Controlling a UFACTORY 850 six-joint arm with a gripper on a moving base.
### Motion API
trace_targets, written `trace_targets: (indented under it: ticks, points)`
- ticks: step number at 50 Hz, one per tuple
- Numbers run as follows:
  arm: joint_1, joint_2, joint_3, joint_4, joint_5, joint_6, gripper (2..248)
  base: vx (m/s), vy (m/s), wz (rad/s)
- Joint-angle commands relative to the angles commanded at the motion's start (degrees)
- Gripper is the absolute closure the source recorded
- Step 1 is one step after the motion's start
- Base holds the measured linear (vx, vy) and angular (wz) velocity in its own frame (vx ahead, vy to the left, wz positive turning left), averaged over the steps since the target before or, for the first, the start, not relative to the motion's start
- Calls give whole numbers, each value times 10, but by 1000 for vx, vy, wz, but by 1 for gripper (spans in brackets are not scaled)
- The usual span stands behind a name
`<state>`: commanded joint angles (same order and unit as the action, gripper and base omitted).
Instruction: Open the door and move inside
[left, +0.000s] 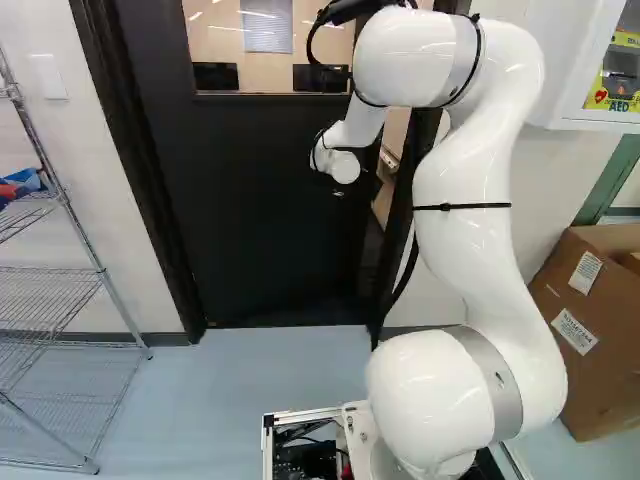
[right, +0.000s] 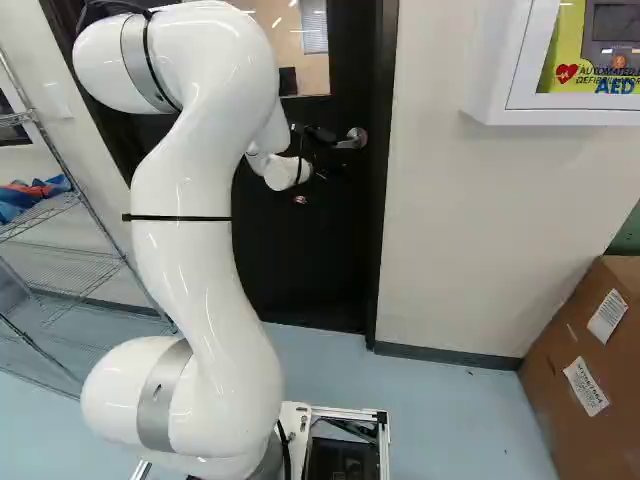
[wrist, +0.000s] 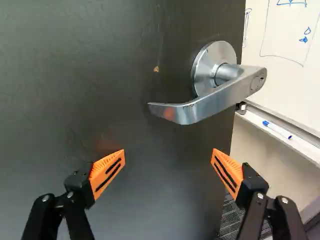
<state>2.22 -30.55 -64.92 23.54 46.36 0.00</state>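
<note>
The black door (left: 250, 200) stands ajar, with a gap along its handle side in the left base view. Beside its silver lever handle (right: 352, 139), the gripper (right: 318, 134) shows small and dark in the right base view. Seen from the wrist, the gripper (wrist: 168, 171) is open, its orange pads wide apart with nothing between them. The lever (wrist: 215, 102) lies ahead of the fingers, apart from both, its free end over the space between them. The door face (wrist: 75, 75) spans most of that view and ends just past the handle.
Beyond the door's edge are a whiteboard (wrist: 285, 35) and its tray with a pen (wrist: 277, 130). A wire shelf (left: 70, 300) stands left of the door. Right of the doorway are a wall, a white AED cabinet (right: 490, 80) and a cardboard box (right: 570, 370).
</note>
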Motion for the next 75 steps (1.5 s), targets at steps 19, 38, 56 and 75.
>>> trace_targets:
  ticks: [19, 38, 56, 75]
  points:
    - [20, 38, 49, -9, 0, 0, 3, 0, 0, 0]
    - [46, 75, 96, -95, -5, 0, 3, 0, 0, 0]
    - [71, 65, 83, -198, -32, 0, 3, 0, 0, 0]
    - [86, 13, 17, -212, -35, 0, 3, 0, 0, 0]
